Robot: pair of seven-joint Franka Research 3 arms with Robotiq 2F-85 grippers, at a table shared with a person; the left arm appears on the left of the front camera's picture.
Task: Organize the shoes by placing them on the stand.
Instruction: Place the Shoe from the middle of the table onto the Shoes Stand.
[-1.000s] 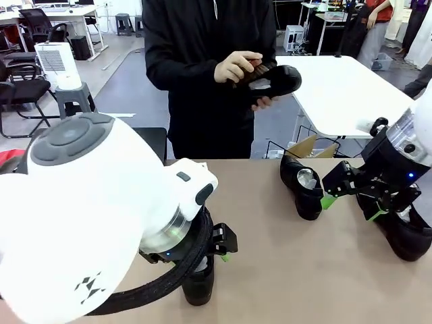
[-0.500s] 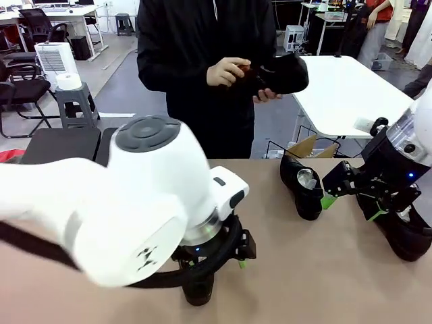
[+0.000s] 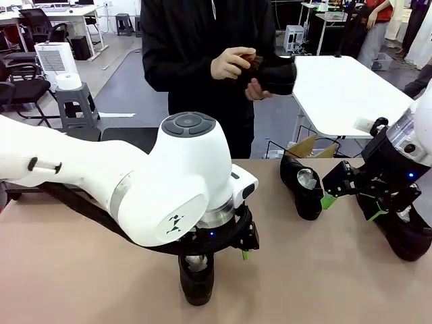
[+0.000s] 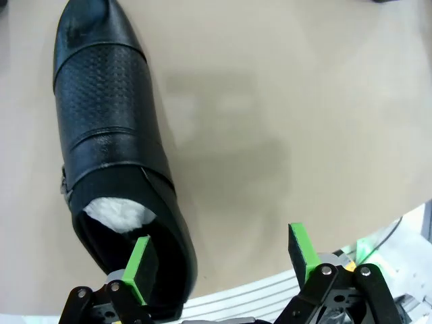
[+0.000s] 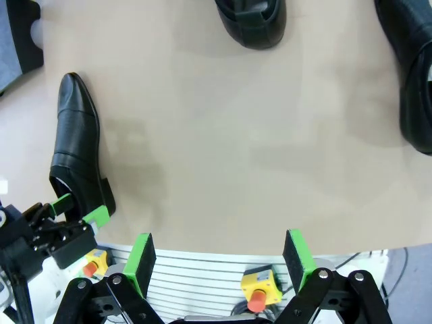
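A black shoe (image 3: pixel 196 278) lies near the table's front edge, its pale lining showing in the left wrist view (image 4: pixel 111 155). My left gripper (image 3: pixel 226 255) hangs open just above its heel (image 4: pixel 221 260); one pad (image 4: pixel 140 264) is over the shoe's opening, the other over bare table. My right gripper (image 3: pixel 351 208) is open and holds nothing (image 5: pixel 219 260), between a second shoe (image 3: pixel 302 183) and a third shoe (image 3: pixel 405 235). The person across the table holds another shoe (image 3: pixel 275 73) in one hand and a brown brush in the other. A piece of the black stand (image 3: pixel 131 137) shows behind my left arm.
The beige table (image 3: pixel 304 270) has free room in the middle and at the left. A white table (image 3: pixel 344 88) stands behind at the right, with a cardboard box (image 3: pixel 307 147) under it. Chairs and a stool stand far left.
My left arm has swung toward the right over the near shoe, uncovering the table's left side. The person has turned the shoe in their hand. The right arm has not moved.
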